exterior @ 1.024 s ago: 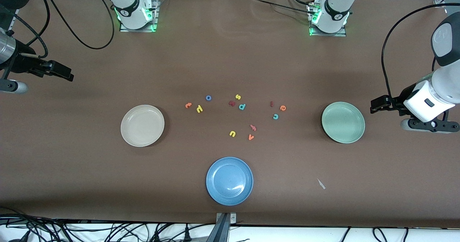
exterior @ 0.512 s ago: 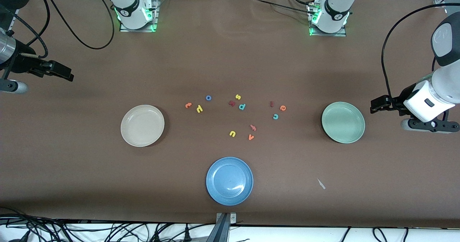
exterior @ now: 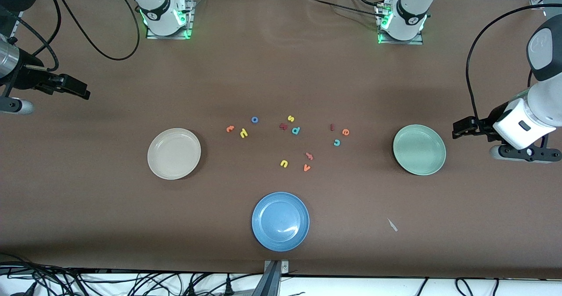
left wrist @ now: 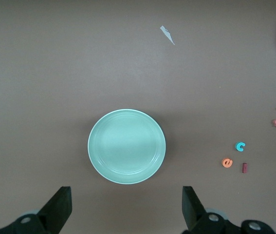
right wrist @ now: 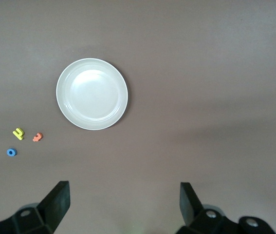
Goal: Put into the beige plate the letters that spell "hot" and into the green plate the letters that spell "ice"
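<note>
The beige plate (exterior: pixel 174 153) (right wrist: pixel 92 94) lies empty toward the right arm's end. Beside it on the table are the orange "t" (exterior: pixel 230 129) (right wrist: pixel 37 137), yellow "h" (exterior: pixel 243 133) (right wrist: pixel 18 132) and blue "o" (exterior: pixel 254 120) (right wrist: pixel 11 152). The green plate (exterior: pixel 419 149) (left wrist: pixel 126 146) lies empty toward the left arm's end, with the dark red "i" (exterior: pixel 332 127) (left wrist: pixel 245 167), orange "e" (exterior: pixel 346 132) (left wrist: pixel 227 163) and teal "c" (exterior: pixel 336 142) (left wrist: pixel 240 146) close by. My right gripper (exterior: pixel 83 93) (right wrist: pixel 124 207) and left gripper (exterior: pixel 456 131) (left wrist: pixel 126 209) hover open and empty at the table's two ends.
A blue plate (exterior: pixel 280 221) sits nearest the front camera. Other letters lie mid-table: yellow "s" (exterior: pixel 290 118), dark red "k" (exterior: pixel 283 126), teal "p" (exterior: pixel 296 130), yellow "u" (exterior: pixel 284 164), orange "v" (exterior: pixel 307 167) and a pinkish letter (exterior: pixel 309 156). A white scrap (exterior: pixel 392 225) lies near the front edge.
</note>
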